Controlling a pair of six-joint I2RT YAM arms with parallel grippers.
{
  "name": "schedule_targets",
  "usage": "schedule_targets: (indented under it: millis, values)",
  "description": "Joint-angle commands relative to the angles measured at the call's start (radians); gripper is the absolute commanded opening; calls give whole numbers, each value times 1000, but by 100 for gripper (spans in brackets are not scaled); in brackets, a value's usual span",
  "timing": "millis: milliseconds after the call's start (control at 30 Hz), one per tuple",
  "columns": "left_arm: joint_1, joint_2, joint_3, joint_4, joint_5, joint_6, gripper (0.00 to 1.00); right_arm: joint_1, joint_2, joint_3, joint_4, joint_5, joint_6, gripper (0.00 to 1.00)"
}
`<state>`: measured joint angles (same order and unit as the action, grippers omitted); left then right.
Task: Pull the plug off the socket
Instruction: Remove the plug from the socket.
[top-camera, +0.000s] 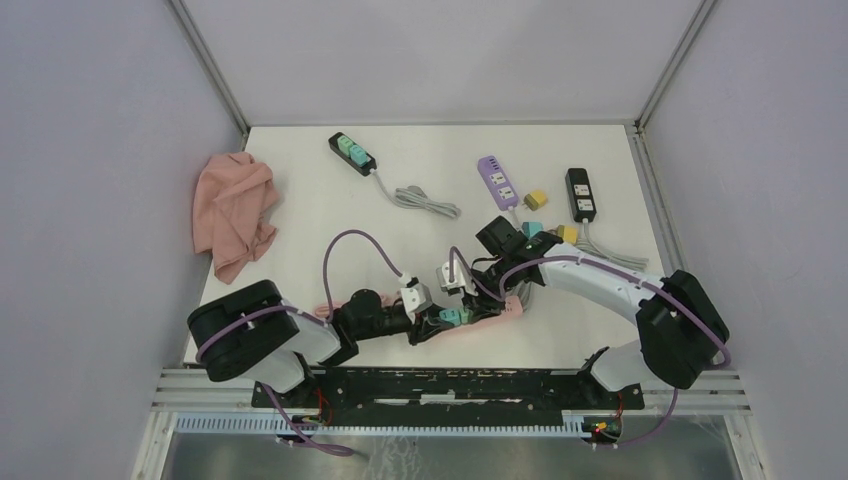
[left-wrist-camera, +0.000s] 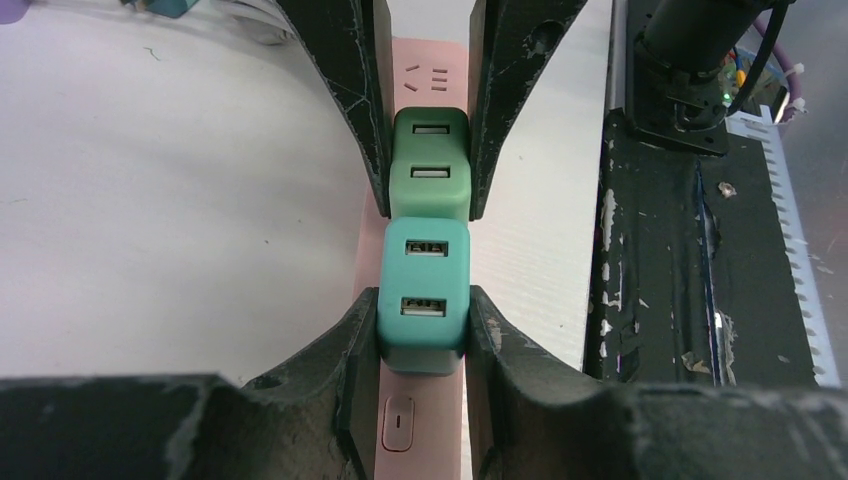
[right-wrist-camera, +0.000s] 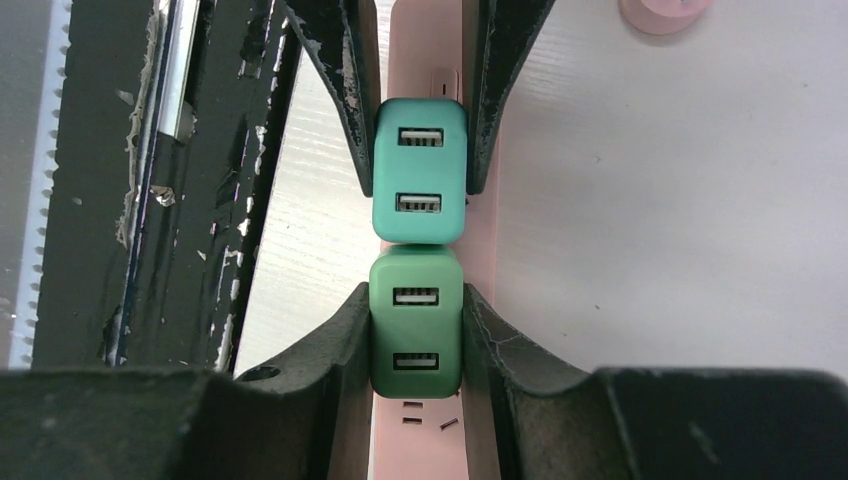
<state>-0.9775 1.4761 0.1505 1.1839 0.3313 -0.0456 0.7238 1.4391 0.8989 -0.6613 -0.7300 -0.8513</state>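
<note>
The teal plug and green plug are smooth matt plastic; the strip, smooth pink plastic; bench matt white; cloth soft fabric.

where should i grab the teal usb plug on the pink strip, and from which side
Take the teal USB plug by its two flat long sides, from the strip's left end with the gripper nearly level, gripping across the pink power strip. The green USB plug butts against one end, so that end is blocked. The left gripper is shut on it this way.
</note>
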Motion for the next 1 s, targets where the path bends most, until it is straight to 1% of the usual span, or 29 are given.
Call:
schedule_targets:
  millis: [0,133,233,300,367,400,467,500,600,667,733,800,867,967]
  values:
    - [5,30,-5,-39,-24,12,3,43,-6,55,60,-145,109,0]
    - [4,48,0,-29,-21,8,3,22,17,81,90,-124,188,0]
    - [5,58,0,-22,-20,7,3,-33,16,79,92,-106,190,0]
    - [5,61,1,-22,-20,7,3,-62,1,76,58,-95,145,0]
    - [4,64,1,-22,-20,6,3,-64,-28,49,35,-103,80,0]
    - [5,66,3,-25,-20,6,3,-59,-40,33,29,-151,59,0]
    - [6,75,11,-28,-16,6,3,-17,-49,21,28,-233,44,0]
    - [6,80,15,-27,-14,5,3,17,-41,31,29,-241,51,0]
    - [6,98,24,-24,-10,-2,3,64,14,85,37,-223,111,0]
    - [6,101,22,-18,-13,-9,3,58,24,106,16,-181,111,0]
    - [6,103,18,-12,-15,-12,3,17,-2,92,23,-154,104,0]
    - [6,104,19,-14,-15,-14,3,-41,-26,82,-12,-139,37,0]
    - [6,103,23,-19,-17,-12,3,-70,-35,86,-122,-122,-81,0]
    - [7,105,32,-29,-13,-6,3,-62,-52,71,-182,-196,-171,0]
